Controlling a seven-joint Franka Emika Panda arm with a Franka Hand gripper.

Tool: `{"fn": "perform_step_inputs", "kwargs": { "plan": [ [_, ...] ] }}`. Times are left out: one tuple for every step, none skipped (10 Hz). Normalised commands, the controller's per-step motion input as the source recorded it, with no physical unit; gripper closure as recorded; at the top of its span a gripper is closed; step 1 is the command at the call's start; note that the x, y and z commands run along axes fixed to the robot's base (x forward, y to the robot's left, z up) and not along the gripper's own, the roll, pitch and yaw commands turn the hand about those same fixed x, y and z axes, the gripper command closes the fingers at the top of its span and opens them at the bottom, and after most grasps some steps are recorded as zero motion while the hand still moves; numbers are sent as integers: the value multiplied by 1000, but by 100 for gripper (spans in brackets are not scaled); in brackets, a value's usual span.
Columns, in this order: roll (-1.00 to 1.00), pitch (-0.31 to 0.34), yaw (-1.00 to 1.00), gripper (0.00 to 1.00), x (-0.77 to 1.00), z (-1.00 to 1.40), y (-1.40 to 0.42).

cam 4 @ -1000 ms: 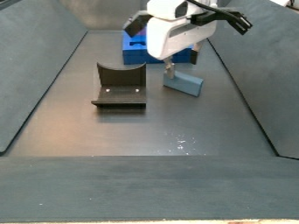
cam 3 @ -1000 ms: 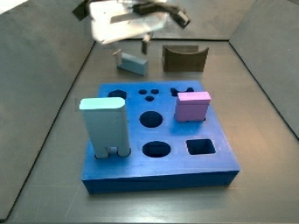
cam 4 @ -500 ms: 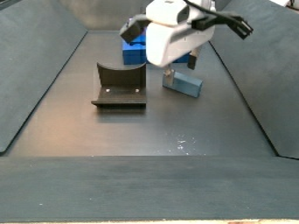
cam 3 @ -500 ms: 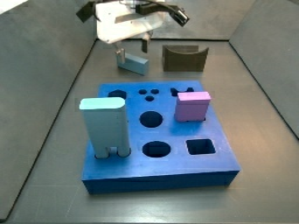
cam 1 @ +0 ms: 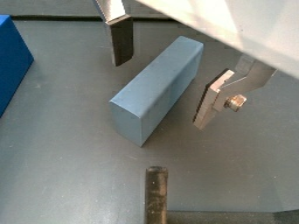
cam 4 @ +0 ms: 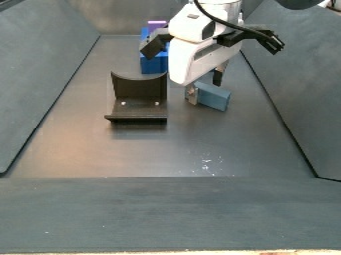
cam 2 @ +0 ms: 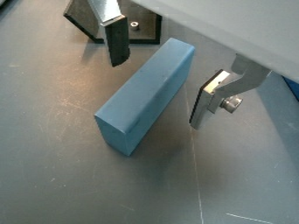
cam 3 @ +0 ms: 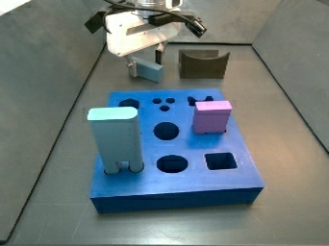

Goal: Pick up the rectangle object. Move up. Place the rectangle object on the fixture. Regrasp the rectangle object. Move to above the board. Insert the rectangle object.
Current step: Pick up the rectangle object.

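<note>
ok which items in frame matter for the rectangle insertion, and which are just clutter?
In play:
- pale blue-grey flat rectangular slab, lying on the floor between the open gripper fingers, not gripped
- dark olive U-shaped fixture
- bright blue square board

Clutter:
- tall pale blue round-topped block
- pink cube

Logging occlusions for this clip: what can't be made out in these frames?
- Rectangle object: slightly hidden behind the gripper in both side views.
- Fixture: cut off by the frame edge in a wrist view.
- Board: largely hidden behind the arm in a side view.
- Finger: contact with the slab unclear; gaps show.
</note>
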Motion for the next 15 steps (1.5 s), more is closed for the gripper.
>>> {"fn": "perform_step_inputs", "kwargs": {
  "plan": [
    [20,0,0,0,-29,-43,0],
    [-9,0,0,0,0,0,0],
    [-3,-9,0,0,0,-17,0],
    [0,0,0,0,14,-26,0],
    [31,-314,0,0,0,-637,-63],
    [257,-354,0,0,-134,-623,-14],
    [0,0,0,100,0,0,0],
    [0,0,0,100,0,0,0],
    [0,0,0,100,0,0,0],
    [0,0,0,100,0,0,0],
    [0,0,0,100,0,0,0],
    [0,0,0,100,0,0,0],
    [0,0,0,100,0,0,0],
    [0,0,0,100,0,0,0],
    [0,0,0,100,0,0,0]
  ]
}}
